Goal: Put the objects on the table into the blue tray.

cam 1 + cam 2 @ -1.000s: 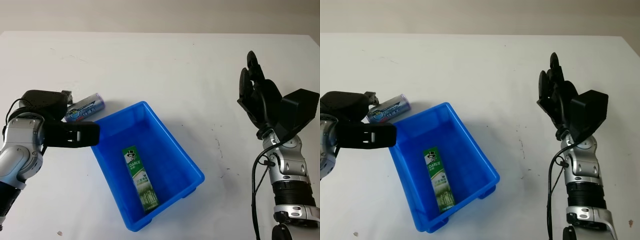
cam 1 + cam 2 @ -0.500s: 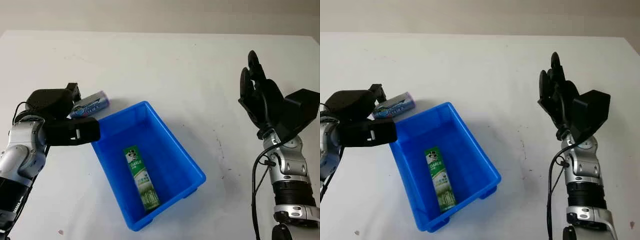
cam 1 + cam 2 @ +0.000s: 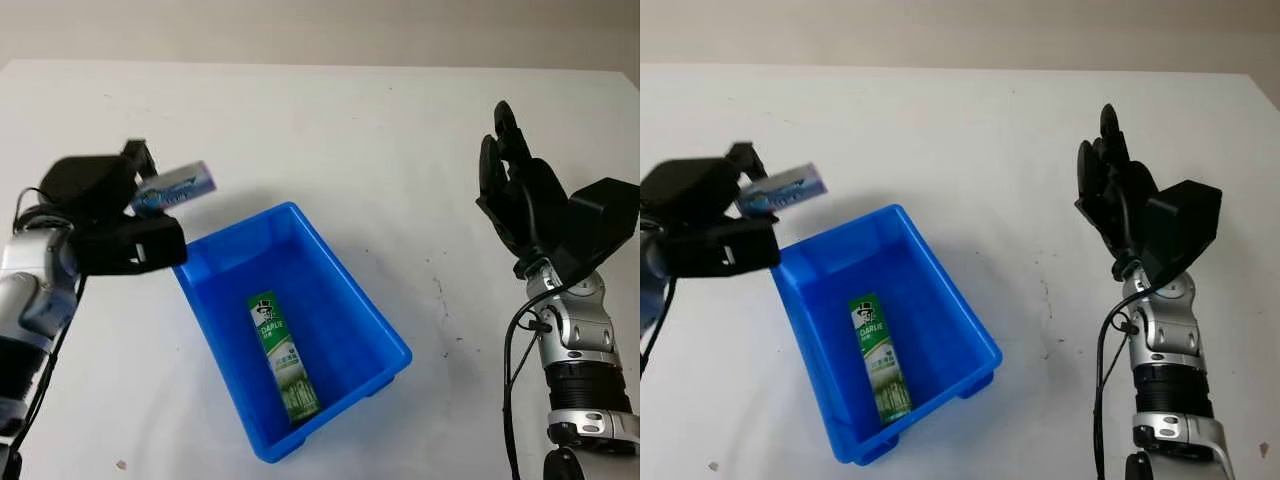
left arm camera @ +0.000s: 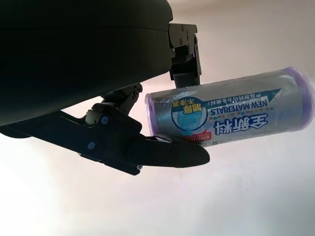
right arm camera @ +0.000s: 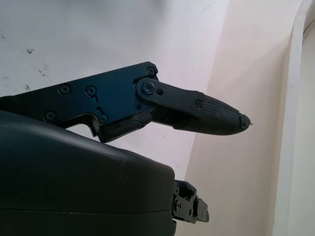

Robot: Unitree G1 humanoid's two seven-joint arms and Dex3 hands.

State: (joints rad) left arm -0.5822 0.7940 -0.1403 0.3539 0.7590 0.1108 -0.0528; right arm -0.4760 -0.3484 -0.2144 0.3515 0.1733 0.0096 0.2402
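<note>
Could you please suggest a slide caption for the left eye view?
Left hand holds a purple-capped roll above the table beside the blue tray, which holds a green box; right hand open.

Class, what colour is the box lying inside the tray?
Green and white box, clearest in the left eye view.

**Right hand up and holding nothing**

Here's the right hand (image 5: 147, 105), black shell bulking across one side, open. One long finger (image 5: 206, 115) reaches out from a screwed hinge to a textured, pointed tip, with nothing touching it. A second, stubbier fingertip (image 5: 189, 209) pokes out from under the shell. Behind them sits the white table (image 5: 98, 34), lightly speckled with small marks, meeting a beige wall (image 5: 246, 73). A pale strip runs along the frame's edge.
</note>
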